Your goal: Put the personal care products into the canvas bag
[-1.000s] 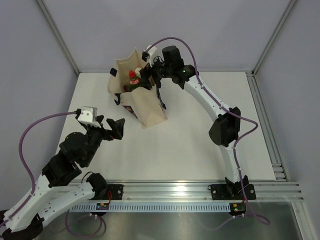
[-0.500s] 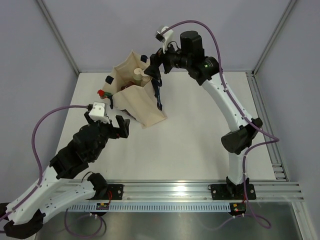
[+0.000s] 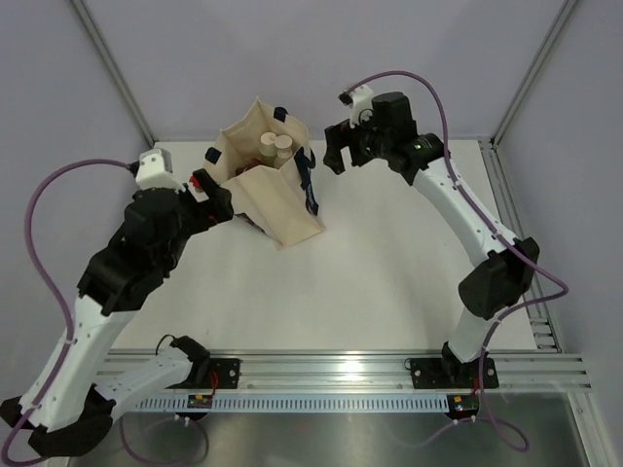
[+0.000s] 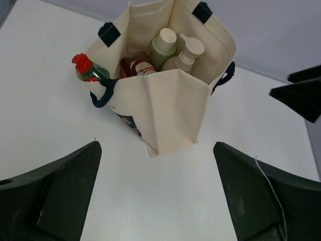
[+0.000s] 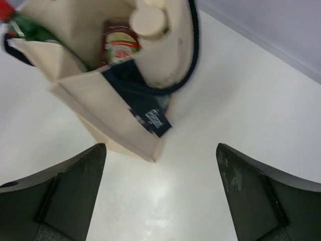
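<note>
Two bottles (image 3: 282, 144) stand propped inside the bag (image 3: 287, 209) by the far edge of the table (image 3: 389, 282); left gripper (image 3: 214, 199) and right gripper (image 3: 336, 156) gape empty, likely done.

The cream canvas bag (image 4: 170, 110) with navy handles is standing open near the table's (image 3: 389, 272) far edge, holding a sage-green bottle (image 4: 163, 46) and a pinkish-beige bottle (image 4: 184, 56) upright.

A white table (image 3: 370, 282) sits between pale lilac-grey walls (image 3: 195, 58) framed by aluminium posts (image 3: 112, 73).
</note>
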`<state>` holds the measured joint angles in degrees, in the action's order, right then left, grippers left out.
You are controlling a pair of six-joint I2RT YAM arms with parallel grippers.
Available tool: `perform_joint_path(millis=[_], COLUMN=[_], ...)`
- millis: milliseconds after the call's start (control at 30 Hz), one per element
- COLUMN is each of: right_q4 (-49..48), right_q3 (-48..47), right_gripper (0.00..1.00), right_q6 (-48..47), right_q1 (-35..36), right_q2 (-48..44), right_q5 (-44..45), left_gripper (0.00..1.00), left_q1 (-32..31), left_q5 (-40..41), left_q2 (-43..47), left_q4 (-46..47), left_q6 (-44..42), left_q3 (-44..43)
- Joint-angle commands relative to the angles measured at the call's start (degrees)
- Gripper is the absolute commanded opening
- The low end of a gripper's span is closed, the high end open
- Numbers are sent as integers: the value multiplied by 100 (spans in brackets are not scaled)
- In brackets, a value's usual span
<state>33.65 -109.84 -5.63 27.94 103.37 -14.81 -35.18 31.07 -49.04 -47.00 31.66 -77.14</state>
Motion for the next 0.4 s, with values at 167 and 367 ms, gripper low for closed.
perform_joint_path(millis=[167, 367], right_q4=[-561, -912], right_q3=[2500, 4092], right_gripper=[100, 99], right_q6=[422, 151], right_q1=[-992, -1299], right_q2=[-2504, -3858], right_q5=[1648, 2228], left_gripper=[99, 99], left_q1=[731, 767], left_q5=[-2174, -2413], left_q2=[-413, -625], left_q4=[789, 930], left_q6=[-125, -310], left_q3=[385, 472])
